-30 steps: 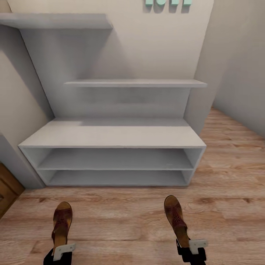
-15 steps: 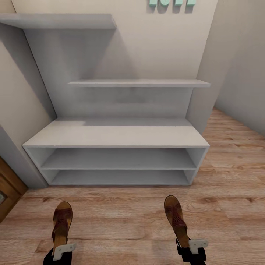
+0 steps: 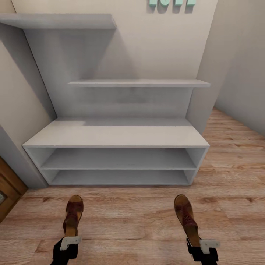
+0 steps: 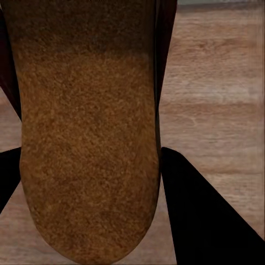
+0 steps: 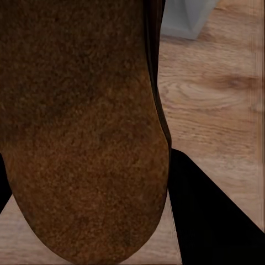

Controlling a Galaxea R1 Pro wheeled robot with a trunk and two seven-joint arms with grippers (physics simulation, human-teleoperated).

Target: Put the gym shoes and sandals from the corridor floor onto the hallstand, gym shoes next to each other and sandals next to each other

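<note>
Both brown sandals are held up over the corridor floor (image 3: 132,221), toes pointing at the hallstand (image 3: 114,136). My left gripper (image 3: 70,239) is shut on the heel of the left sandal (image 3: 73,215). My right gripper (image 3: 200,244) is shut on the heel of the right sandal (image 3: 187,217). In the left wrist view the tan insole of the sandal (image 4: 88,138) lies between the dark fingers (image 4: 204,215). The right wrist view shows the same for the other sandal (image 5: 83,138) and its fingers (image 5: 215,215). The gym shoes are out of view.
The hallstand has a wide bench top, two open lower shelves (image 3: 117,160) and two staggered upper shelves (image 3: 140,83). A wooden door (image 3: 9,191) stands at the left. Walls close in on both sides, and the wood floor runs on to the right (image 3: 235,154).
Both grippers with their sandals have shifted to the right in the last half second. Before that the whole view shifted slightly, so the camera moved.
</note>
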